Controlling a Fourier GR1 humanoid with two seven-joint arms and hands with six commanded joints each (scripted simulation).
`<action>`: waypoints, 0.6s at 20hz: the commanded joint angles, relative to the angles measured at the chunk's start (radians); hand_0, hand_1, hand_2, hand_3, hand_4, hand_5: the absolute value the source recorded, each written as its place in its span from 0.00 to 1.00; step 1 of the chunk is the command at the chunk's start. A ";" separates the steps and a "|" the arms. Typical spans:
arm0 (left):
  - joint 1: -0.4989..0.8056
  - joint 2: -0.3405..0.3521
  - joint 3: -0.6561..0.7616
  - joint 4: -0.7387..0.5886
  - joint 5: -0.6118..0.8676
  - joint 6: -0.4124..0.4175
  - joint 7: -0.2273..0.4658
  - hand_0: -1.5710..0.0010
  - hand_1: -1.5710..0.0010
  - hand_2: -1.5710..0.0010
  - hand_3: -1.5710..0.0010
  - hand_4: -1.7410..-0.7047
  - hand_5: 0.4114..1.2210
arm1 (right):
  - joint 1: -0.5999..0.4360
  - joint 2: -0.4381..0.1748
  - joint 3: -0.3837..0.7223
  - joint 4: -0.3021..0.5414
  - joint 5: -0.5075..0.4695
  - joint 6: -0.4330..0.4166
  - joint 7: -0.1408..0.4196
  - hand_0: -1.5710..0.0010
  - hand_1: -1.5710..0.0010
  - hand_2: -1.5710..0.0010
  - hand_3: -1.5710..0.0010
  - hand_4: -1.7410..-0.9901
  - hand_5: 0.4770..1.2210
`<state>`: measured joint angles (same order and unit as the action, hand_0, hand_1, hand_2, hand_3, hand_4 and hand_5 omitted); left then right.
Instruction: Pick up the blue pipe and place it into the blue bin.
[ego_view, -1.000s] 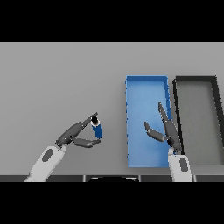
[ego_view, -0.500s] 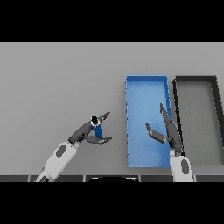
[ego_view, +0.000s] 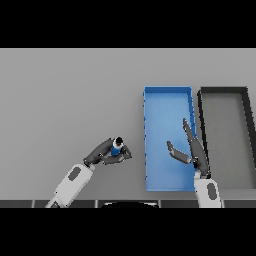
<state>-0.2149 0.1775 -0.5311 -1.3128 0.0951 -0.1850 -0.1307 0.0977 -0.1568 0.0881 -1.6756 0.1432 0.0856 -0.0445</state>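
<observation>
While the left hand (ego_view: 106, 152) curls round the blue pipe (ego_view: 117, 147), the blue bin (ego_view: 167, 95) lies just right; the right hand (ego_view: 192, 150) hovers open over it.

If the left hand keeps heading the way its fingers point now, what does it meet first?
Probably the near-left wall of the blue bin. The left hand, curled round the blue pipe, points right across bare table toward it. Height is unclear, so it may pass over the rim.

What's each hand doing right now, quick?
Left hand: shut on the small blue cylindrical pipe.
Right hand: open, holding nothing, above the blue rectangular bin.
</observation>
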 joint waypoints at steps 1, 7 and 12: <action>0.004 -0.003 -0.002 -0.009 -0.001 0.007 -0.004 0.16 0.14 0.13 0.14 0.08 0.90 | -0.021 -0.004 -0.003 0.002 0.004 -0.005 0.020 1.00 1.00 1.00 1.00 0.60 0.25; -0.003 -0.017 -0.007 -0.113 0.021 0.018 -0.061 0.04 0.04 0.03 0.08 0.03 0.97 | -0.030 -0.001 -0.004 0.025 0.002 0.001 0.005 1.00 1.00 1.00 1.00 0.61 0.25; -0.066 -0.052 -0.024 -0.180 0.027 0.019 0.012 0.01 0.01 0.01 0.08 0.02 0.99 | -0.035 -0.010 0.000 0.037 0.034 -0.013 0.001 1.00 1.00 1.00 1.00 0.62 0.28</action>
<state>-0.2809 0.1251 -0.5553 -1.4927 0.1232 -0.1689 -0.1213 0.0620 -0.1671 0.0880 -1.6390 0.1774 0.0722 -0.0415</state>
